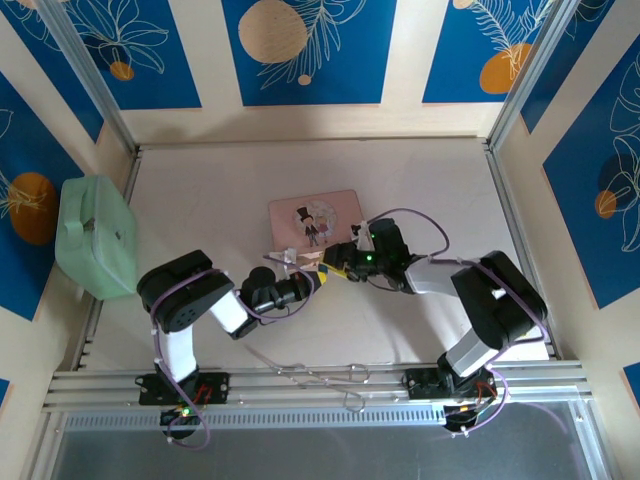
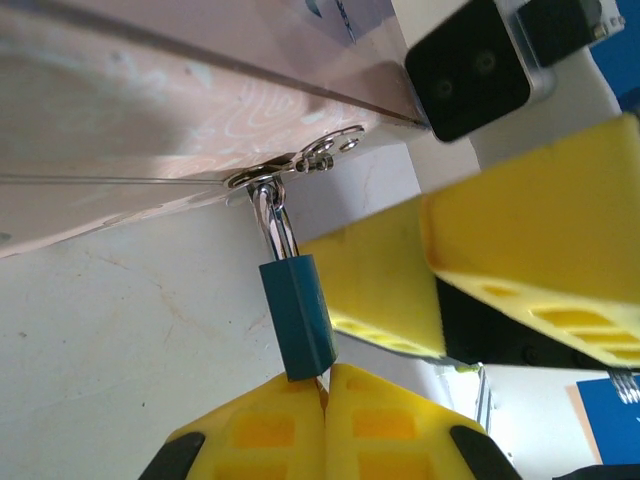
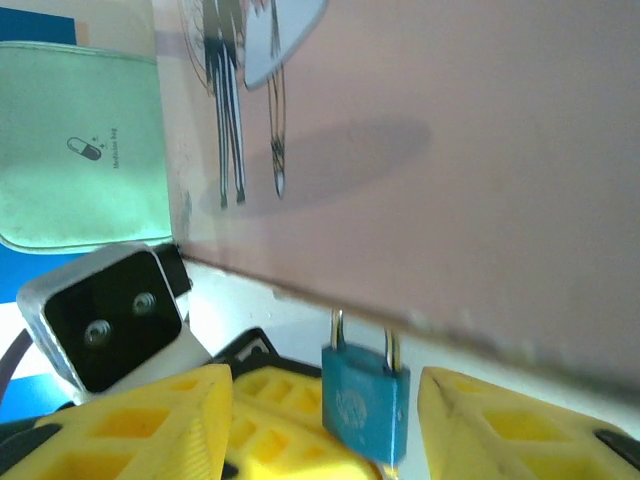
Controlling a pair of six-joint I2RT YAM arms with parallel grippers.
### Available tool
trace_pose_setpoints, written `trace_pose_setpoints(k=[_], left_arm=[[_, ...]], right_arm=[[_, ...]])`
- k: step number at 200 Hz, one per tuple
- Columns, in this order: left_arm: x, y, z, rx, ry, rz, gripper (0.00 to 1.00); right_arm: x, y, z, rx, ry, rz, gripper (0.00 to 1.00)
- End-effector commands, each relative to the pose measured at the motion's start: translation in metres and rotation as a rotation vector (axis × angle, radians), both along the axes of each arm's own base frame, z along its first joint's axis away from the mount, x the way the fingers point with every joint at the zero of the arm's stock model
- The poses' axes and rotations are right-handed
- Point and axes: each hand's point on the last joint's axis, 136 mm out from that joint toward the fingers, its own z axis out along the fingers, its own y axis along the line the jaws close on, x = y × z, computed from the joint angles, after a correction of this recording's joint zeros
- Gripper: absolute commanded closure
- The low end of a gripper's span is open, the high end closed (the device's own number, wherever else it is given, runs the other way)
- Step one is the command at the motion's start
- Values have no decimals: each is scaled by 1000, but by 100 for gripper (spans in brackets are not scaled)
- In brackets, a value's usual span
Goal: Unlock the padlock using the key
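A small padlock with a blue body [image 2: 297, 318] [image 3: 366, 402] hangs by its thin silvery shackle [image 2: 273, 226] from the hasp of the pink box [image 1: 315, 218] [image 2: 150, 110]. My left gripper [image 1: 312, 283] [image 2: 325, 392] is shut right under the padlock's bottom end, with a thin sliver of the key [image 2: 321, 388] pinched between its tips. The key's metal [image 3: 396, 468] also shows at the padlock's lower edge. My right gripper [image 1: 336, 270] [image 3: 322, 405] is open, one yellow finger [image 3: 140, 425] on each side of the padlock, with gaps to the body.
A mint green pouch [image 1: 97, 238] [image 3: 80, 150] lies at the far left by the wall. Aluminium rails [image 1: 320, 388] run along the near edge, with a loose cable over them. Both arms crowd the table in front of the pink box.
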Motion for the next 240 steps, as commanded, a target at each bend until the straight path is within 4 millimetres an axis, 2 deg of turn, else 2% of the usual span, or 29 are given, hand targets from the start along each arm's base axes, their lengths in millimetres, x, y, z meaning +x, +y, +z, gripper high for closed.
trace_pose_setpoints(k=[1,61,88,134,187,240], left_arm=[[1,1,17,-63,-7,-10,100],[1,0,18,-66,-8,-14,100],[1,0,19,-69,-10,-16,100],[1,0,20,-71,-12,-16,100],[1,-1,22,-77,-14,-19,100],[1,0,23,-77,-18,-20,100]], right_arm=[[-67,-42,-78,-215,436,-90,47],[-38,-23,-68,-129,350,-84,48],[-33,-17,-69,-129,352,-74,50],[-48,-20,-81,-160,403,-68,50],[-68,-39,-91,-264,505,-98,49],[-67,-33,-93,-265,512,-77,49]])
